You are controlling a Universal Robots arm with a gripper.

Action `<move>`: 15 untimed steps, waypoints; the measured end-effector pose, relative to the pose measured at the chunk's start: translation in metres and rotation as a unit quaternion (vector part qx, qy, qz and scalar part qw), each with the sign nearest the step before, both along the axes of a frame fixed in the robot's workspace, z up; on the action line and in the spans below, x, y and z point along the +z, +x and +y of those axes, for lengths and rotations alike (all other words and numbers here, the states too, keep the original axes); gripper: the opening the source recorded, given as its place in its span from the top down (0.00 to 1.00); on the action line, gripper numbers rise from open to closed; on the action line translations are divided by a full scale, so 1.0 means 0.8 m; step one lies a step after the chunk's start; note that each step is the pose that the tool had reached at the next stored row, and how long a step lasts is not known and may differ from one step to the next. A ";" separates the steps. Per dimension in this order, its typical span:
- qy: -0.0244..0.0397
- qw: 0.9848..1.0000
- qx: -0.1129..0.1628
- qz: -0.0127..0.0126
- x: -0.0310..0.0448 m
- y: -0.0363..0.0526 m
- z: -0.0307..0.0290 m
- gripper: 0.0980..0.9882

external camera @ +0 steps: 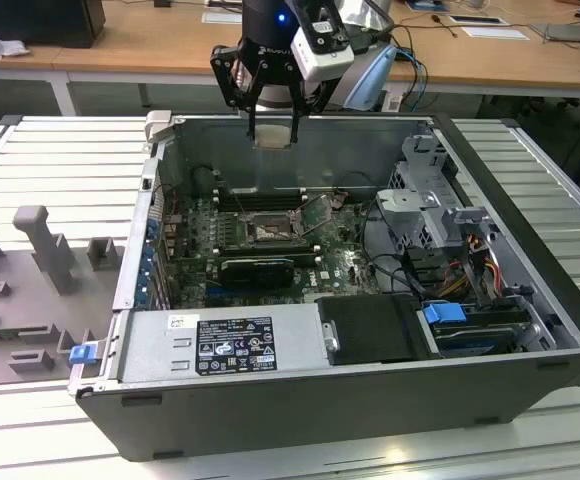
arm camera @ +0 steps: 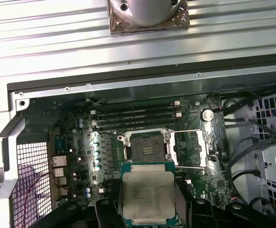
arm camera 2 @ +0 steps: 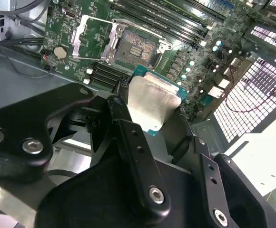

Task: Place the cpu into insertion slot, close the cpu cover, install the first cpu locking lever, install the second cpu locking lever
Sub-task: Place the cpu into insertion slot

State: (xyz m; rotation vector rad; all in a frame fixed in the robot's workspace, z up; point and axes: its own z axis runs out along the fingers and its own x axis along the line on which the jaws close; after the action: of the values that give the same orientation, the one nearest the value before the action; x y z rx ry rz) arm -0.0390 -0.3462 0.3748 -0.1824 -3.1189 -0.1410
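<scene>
My gripper (external camera: 271,128) hangs above the motherboard of the open computer case, shut on the cpu (external camera: 272,136). In both wrist views the cpu (arm camera 2: 152,102) (arm camera: 148,194) is a pale silvery square on a green base, held by its edges between the black fingers (arm camera 2: 124,118) (arm camera: 104,211). Below and apart from it lies the insertion slot (arm camera: 146,151) (arm camera 2: 135,50) (external camera: 268,232), its dark pin field bare. The cpu cover (arm camera: 188,149) (arm camera 2: 93,38) stands flipped open beside the slot.
Long black memory slots (arm camera: 135,116) run along one side of the socket, and a black expansion card (external camera: 257,268) lies on the other. A drive cage (external camera: 430,205) with cables fills the exterior view's right. A grey fixture (external camera: 40,250) rests on the table outside the case.
</scene>
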 end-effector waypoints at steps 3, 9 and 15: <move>0.000 1.000 -0.006 0.000 -0.0002 0.000 0.0001 0.52; 0.000 1.000 -0.024 0.000 -0.0001 0.000 0.0000 0.52; 0.000 0.999 -0.044 0.000 -0.0004 0.000 0.0000 0.52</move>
State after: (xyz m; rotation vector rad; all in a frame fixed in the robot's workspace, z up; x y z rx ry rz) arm -0.0389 -0.3462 0.3745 -0.3184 -3.1119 -0.1425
